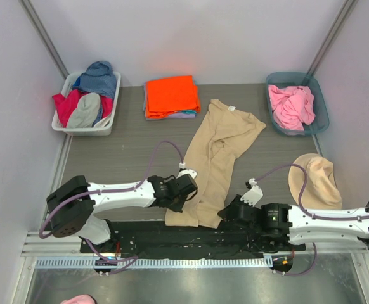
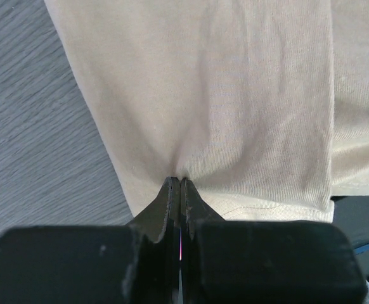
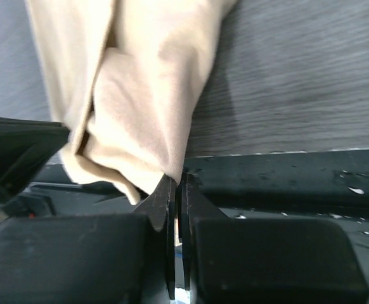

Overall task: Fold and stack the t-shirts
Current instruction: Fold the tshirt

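The tan short-sleeved knit t-shirt (image 1: 217,152) lies in the middle of the grey wood-grain tabletop (image 1: 121,152). It is doubled lengthwise into a long strip, with its collar toward the far side and its hem at the near edge, partly over the black base strip (image 1: 172,235).

The left end effector (image 1: 191,192) sits at the hem's left side. In the left wrist view its fingers (image 2: 172,196) are pressed together on a puckered fold of the tan cloth. The right end effector (image 1: 227,212) is at the hem's right corner. The right wrist view shows its fingers (image 3: 165,196) pinched tight on a bunched, hanging edge of the same shirt.

At the far side, a bright orange folded shirt (image 1: 170,95) rests on top of a lavender shirt (image 1: 186,115), of which only the edge shows. To their left, a white plastic bin (image 1: 83,130) holds blue, magenta and grey garments (image 1: 86,95). At the far right, a teal plastic bin (image 1: 322,111) holds a crumpled pink shirt (image 1: 290,104). A rounded beige cloth piece (image 1: 316,180) lies on the tabletop near the right arm.
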You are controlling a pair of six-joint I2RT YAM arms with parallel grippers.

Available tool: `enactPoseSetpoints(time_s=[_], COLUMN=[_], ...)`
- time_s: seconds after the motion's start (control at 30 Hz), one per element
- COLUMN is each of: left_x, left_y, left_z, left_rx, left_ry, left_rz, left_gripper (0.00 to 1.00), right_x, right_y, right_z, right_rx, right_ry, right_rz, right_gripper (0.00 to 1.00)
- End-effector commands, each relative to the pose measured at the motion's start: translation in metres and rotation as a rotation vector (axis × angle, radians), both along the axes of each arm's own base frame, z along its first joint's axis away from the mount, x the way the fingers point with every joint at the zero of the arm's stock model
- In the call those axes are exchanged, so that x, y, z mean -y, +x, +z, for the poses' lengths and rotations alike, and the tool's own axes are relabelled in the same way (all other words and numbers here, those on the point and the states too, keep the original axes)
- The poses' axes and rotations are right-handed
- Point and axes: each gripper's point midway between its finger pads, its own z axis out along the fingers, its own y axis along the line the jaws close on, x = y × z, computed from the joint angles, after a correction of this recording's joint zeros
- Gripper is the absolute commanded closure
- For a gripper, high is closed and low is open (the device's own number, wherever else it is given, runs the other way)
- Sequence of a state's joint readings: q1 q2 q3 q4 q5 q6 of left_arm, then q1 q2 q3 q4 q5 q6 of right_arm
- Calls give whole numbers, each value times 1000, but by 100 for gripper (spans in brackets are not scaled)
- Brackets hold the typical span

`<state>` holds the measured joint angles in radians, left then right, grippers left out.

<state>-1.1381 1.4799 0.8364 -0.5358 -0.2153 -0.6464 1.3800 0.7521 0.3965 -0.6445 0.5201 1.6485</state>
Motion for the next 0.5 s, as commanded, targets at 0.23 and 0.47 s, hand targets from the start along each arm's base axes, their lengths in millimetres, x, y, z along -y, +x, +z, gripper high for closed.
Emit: enactPoseSetpoints(time_s=[0.23,0.47], left_x=[-7,-21], left_y=[-11,-16], left_z=[3,3], left_rx=[-12,-12], left_ry=[7,30], left_rz=[-22,-18], left_gripper=[100,100], right_x=[14,27], right_y=[-3,-4], right_z=[-4,-7], right_rx=[-32,-45], right_ry=[-85,-97], right_rz=[-35,-62], right_gripper=[99,99])
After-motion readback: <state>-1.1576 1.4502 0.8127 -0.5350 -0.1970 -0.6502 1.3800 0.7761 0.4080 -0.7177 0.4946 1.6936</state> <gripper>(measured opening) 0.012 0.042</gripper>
